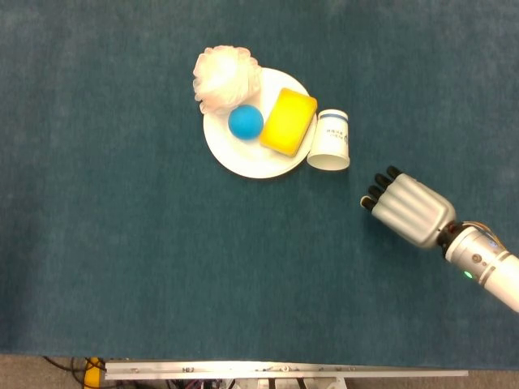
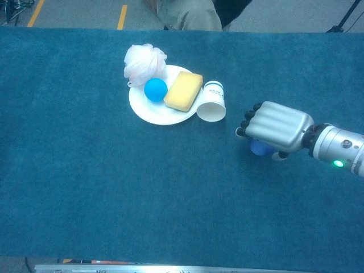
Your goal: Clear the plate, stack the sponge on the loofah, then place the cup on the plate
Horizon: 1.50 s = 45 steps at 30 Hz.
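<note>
The right hand curls over a blue ball on the desk, while the plate carries another ball, sponge and loofah; the cup lies beside it, unplaced.

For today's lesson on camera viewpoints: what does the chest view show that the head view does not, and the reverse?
Only the chest view shows a blue ball under the right robot hand, plus floor beyond the table. The head view shows more of the metal rail at the table's near edge. Both show the plate carrying another blue ball and the sponge, the loofah, and the cup on its side.
</note>
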{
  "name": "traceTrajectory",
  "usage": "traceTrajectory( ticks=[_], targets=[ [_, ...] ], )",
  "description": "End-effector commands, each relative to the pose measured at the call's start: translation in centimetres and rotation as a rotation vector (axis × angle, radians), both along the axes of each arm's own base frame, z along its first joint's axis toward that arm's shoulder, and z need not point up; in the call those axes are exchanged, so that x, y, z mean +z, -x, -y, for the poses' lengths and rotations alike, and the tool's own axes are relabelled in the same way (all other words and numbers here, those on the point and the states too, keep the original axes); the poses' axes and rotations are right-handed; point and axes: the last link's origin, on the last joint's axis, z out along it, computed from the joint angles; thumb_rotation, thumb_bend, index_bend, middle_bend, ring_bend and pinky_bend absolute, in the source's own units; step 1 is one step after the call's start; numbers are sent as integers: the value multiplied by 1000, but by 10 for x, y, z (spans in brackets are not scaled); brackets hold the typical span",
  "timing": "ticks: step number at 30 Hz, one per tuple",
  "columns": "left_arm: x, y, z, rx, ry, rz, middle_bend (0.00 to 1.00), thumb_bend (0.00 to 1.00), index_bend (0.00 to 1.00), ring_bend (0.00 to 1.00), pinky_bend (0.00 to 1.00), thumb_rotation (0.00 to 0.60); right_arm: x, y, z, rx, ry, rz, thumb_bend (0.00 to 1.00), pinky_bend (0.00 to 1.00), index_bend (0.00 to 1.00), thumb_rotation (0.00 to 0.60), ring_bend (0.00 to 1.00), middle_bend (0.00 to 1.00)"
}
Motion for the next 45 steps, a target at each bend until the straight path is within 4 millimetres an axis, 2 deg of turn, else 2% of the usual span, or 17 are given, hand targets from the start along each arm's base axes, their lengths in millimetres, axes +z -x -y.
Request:
traceTrajectory(
  ticks=[1,13,18,25,35,39,45],
  targets=[
    [0,0,0,-1,-1,0,252,408,195,208,112,600,1,0,0,-1,3,2,12,317,326,600,265,391],
    [0,-2,-1,-7,-1,-1,252,408,195,208,112,600,17,-10,-1,-17,20,62,12,317,326,600,265,391],
    [2,-4,-1,-16,-4,-4,252,408,195,208,112,600,23,-23,2,-43,24,135,11,317,326,600,264,391],
    [4,-5,0,-20,-8,-6,252,408,194,208,112,600,31,-49,18,-88,66,255,13,317,326,600,265,391],
    [8,-6,6,-21,-18,-4,252,408,194,208,112,600,16,-66,43,-57,95,190,32,324,318,600,261,380],
    [10,-3,10,-9,-26,-5,252,408,195,208,113,600,8,-68,53,-43,119,158,1,324,234,600,235,344],
    [14,-1,14,2,-37,-6,252,408,194,208,112,600,-4,-72,67,-15,152,127,0,328,173,600,210,311]
  ],
)
